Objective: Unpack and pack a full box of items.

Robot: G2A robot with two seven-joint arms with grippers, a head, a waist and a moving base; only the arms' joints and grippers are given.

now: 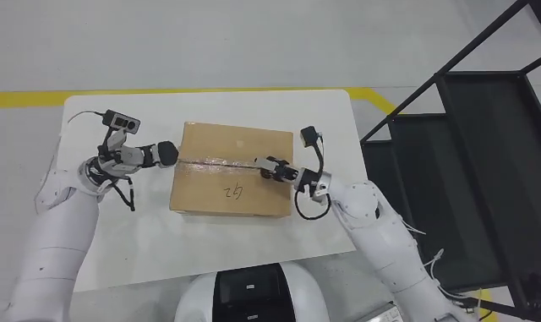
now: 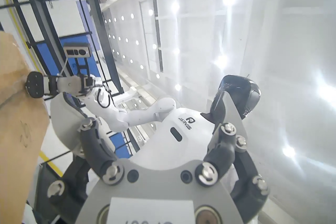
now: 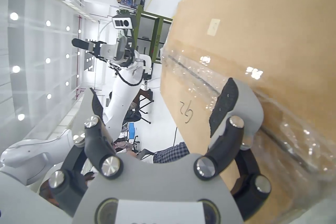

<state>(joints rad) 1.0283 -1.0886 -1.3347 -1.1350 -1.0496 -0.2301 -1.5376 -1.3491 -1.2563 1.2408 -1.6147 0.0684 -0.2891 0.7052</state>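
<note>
1 box [image 1: 228,182]: left hand [image 1: 172,153] beside it, right hand [image 1: 264,168] over it.

Top view looks down over table [image 1: 254,106]; wrist views close, sideways (apparently tilted upward), share box [image 3: 262,25].

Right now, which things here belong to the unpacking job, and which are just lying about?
Job: closed cardboard box; clear tape along its top seam; left gripper, open, at the box's end; right gripper, open, over the tape.
Just about: black metal steps beside the white table; yellow floor line.
</note>
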